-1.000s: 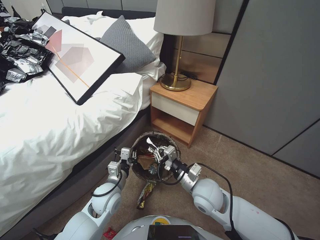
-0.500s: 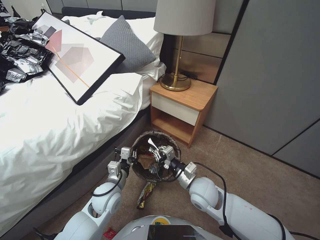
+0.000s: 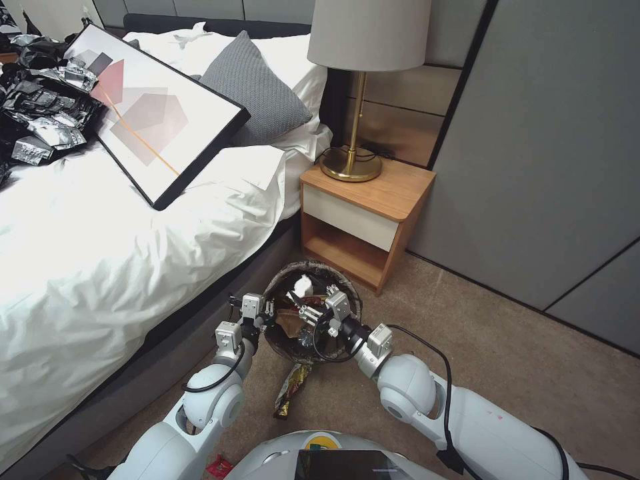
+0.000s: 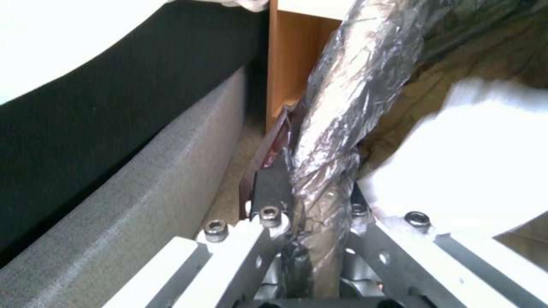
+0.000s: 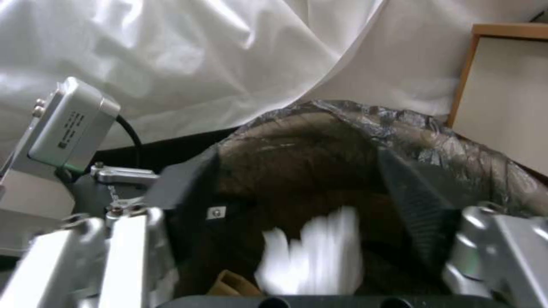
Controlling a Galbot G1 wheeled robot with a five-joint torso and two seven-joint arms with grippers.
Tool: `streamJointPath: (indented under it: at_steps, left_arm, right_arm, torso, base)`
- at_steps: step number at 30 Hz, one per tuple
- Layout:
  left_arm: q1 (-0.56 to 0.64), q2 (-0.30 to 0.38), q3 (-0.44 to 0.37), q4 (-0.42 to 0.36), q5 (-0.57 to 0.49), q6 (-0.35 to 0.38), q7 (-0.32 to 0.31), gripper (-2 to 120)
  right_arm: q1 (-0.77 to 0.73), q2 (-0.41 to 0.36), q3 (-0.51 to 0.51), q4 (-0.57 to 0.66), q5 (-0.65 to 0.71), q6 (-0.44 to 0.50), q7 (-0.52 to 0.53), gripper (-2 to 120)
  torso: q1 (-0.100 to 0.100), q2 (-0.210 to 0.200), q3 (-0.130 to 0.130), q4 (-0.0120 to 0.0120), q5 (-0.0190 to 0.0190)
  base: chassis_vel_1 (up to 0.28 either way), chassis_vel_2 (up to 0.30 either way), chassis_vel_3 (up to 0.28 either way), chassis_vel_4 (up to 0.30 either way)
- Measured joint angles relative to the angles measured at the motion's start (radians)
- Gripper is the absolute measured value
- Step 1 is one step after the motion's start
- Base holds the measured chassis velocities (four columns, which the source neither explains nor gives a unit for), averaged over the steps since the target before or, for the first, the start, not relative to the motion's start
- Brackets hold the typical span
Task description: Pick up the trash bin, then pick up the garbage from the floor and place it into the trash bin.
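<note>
— Left gripper (image 3: 268, 311) is clamped on the liner-wrapped rim of the trash bin (image 3: 283, 343), low centre of the head view, holding it off the floor (image 3: 507, 347). Your right gripper (image 3: 308, 312) hangs over the bin's mouth, jaws spread and empty; a white tissue (image 3: 303, 285), just let go, is falling inside.

— What's left, and how would you take it?

— A crinkled snack wrapper (image 3: 291, 390) lies just below the bin. It looks light, soft and slippery, so pinch a raised fold rather than a flat face.
</note>
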Motion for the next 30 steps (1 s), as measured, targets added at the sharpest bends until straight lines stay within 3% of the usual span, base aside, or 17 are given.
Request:
streamJointPath:
  at_steps: [6,21,27,30]
  left_arm:
    - [0.0,0.0,-0.001,0.001,0.0,0.0,0.0,3]
    - [0.0,-0.006,-0.001,0.005,0.001,-0.001,0.0,3]
    - [0.002,-0.004,-0.002,0.009,0.002,-0.001,0.0,3]
    - [0.005,-0.003,-0.004,0.009,0.003,-0.002,0.0,3]
  right_arm:
    - [-0.009,-0.001,0.002,0.006,-0.002,0.0,0.003,97]
    - [-0.019,-0.02,0.035,0.056,0.006,0.008,0.001,100]
    - [-0.062,-0.038,0.159,0.172,0.051,0.03,-0.028,100]
    - [-0.091,-0.058,0.288,0.243,0.084,0.016,-0.02,100]
  torso:
    - [0.0,0.0,0.0,0.0,0.0]
    - [0.0,0.0,0.0,0.0,0.0001]
    - [0.0,0.0,0.0,0.0001,0.0002]
    - [0.0,0.0,0.0,0.0,0.0001]
  base:
    - [0.0,0.0,0.0,0.0]
    - [0.0,0.0,0.0,0.0]
    - [0.0,0.0,0.0,0.0]
    - [0.0,0.0,0.0,0.0]
